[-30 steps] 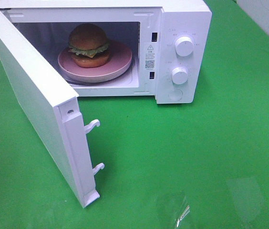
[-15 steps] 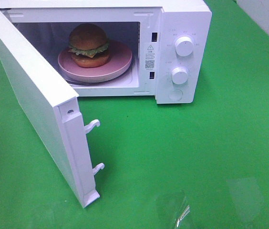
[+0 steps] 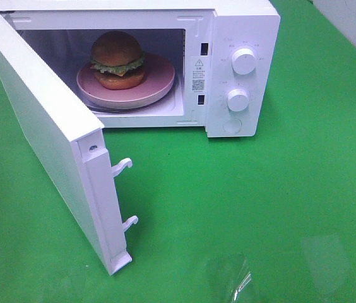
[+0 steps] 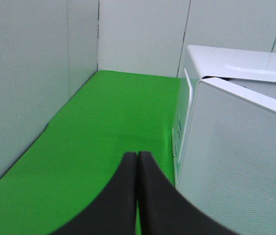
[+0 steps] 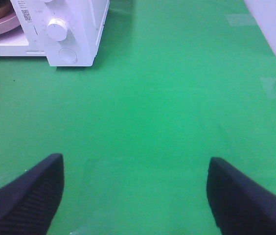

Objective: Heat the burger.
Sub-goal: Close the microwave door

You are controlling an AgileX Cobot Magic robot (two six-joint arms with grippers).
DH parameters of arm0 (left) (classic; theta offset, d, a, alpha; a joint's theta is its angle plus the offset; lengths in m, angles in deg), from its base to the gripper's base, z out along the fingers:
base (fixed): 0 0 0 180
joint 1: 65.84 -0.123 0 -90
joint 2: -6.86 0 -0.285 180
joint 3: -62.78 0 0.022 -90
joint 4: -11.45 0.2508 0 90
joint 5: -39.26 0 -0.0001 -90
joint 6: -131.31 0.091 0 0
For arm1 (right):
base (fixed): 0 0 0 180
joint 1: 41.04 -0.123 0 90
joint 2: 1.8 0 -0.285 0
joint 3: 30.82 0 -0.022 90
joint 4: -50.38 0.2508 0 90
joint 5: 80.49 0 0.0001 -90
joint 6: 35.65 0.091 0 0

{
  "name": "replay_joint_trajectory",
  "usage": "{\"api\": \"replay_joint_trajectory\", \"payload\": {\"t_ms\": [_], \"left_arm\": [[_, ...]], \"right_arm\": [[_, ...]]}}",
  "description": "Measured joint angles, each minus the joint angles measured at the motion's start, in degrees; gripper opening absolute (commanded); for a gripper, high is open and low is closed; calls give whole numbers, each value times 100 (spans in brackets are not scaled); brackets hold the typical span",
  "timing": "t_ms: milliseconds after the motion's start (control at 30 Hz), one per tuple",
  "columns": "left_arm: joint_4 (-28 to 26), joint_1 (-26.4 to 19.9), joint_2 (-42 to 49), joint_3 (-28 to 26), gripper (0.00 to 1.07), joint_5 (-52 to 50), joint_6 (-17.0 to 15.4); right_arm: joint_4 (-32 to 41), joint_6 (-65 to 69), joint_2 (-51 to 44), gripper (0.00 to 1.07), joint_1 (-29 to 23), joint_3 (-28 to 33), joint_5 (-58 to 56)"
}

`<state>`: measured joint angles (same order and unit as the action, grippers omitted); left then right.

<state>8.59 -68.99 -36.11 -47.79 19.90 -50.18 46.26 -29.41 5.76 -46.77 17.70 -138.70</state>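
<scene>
Far left in the high view: door (image 3: 45,136) swung wide open, hinged at the left edge of the microwave (image 3: 241,19), free edge toward the camera with two white latch hooks (image 3: 122,166) sticking out

Behind the door, inside the open cavity: burger (image 3: 117,60) sitting on a pink plate (image 3: 159,85), upright, bun dome on top, lettuce showing at the rim, plate resting on the cavity floor

Right of the cavity: control panel with two round white knobs (image 3: 244,61), one above the other, and a round button (image 3: 231,125) below them; small sticker (image 3: 197,74) on the frame strip between cavity and panel

All round: green cloth (image 3: 279,208) covering the table, bare on the right side

Only a bit of the left arm visible in the high view

Left wrist view: left gripper (image 4: 137,161) closed, black fingers (image 4: 123,196) pressed together tip to tip, nothing between them; held above the cloth, just beside the outer face of the door, apart from it

Right wrist view: right gripper (image 5: 135,191) spread wide, black fingers (image 5: 28,196) at either side, nothing held; bare cloth between them, microwave panel well apart at the far corner, edge of the plate just visible
</scene>
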Motion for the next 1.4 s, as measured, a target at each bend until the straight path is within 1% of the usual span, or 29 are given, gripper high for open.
{"api": "replay_joint_trajectory", "payload": {"t_ms": [33,67,100,133,200,300,333,367,400,433,467,500,567,667,700,733,800,833,867,900,933,1133,1167,1200,1233,1267,1300,1400], "left_arm": [[286,138,-269,0,0,-178,-166],[286,138,-269,0,0,-178,-166],[493,315,-516,0,0,-355,-246],[493,315,-516,0,0,-355,-246],[762,693,-1026,0,0,-791,-286],[768,773,-1169,0,0,-882,-286],[808,940,-1467,0,0,-1077,-286],[808,940,-1467,0,0,-1077,-286],[854,1146,-1782,-17,0,-1238,-286],[854,1146,-1782,-17,0,-1238,-286],[922,1289,-2051,-57,0,-1306,-286],[922,1289,-2051,-57,0,-1306,-286],[1220,1633,-2641,-252,0,-1558,-286],[1261,1713,-2773,-281,0,-1650,-286],[1289,1833,-3008,-304,0,-1833,-292],[1289,1833,-3008,-304,0,-1833,-292],[1301,2023,-3535,-315,0,-2280,-298],[1301,2023,-3535,-315,0,-2280,-298],[1289,2103,-3793,-321,0,-2527,-304],[1289,2103,-3793,-321,0,-2527,-304],[1243,2189,-3999,-344,0,-2693,-304],[1077,2464,-4544,-544,0,-2979,-304],[911,2561,-4721,-659,0,-3025,-281],[911,2561,-4721,-659,0,-3025,-281],[756,2704,-4893,-814,0,-3060,-195],[756,2704,-4893,-814,0,-3060,-195],[636,2848,-5031,-974,0,-3071,-57],[561,2922,-5088,-1043,0,-3083,-11]], "right_arm": [[0,0,0,76,0,0,0],[0,0,0,76,0,0,0],[0,0,0,76,0,0,0],[0,0,0,76,0,0,0],[0,0,0,76,0,0,0],[0,0,0,76,0,0,0],[0,0,0,76,0,0,0],[0,0,0,76,0,0,0],[0,0,0,76,0,0,0],[0,0,0,76,0,0,0],[0,0,0,76,0,0,0],[0,0,0,76,0,0,0],[0,0,0,76,0,0,0],[0,0,0,76,0,0,0],[0,0,0,76,0,0,0],[0,0,0,76,0,0,0],[0,0,0,76,0,0,0],[0,0,0,76,0,0,0],[0,0,0,76,0,0,0],[0,0,0,76,0,0,0],[0,0,0,76,0,0,0],[0,0,0,76,0,0,0],[0,0,0,76,0,0,0],[0,0,0,76,0,0,0],[0,0,0,76,0,0,0],[0,0,0,76,0,0,0],[0,0,0,76,0,0,0],[0,0,0,76,0,0,0]]}}
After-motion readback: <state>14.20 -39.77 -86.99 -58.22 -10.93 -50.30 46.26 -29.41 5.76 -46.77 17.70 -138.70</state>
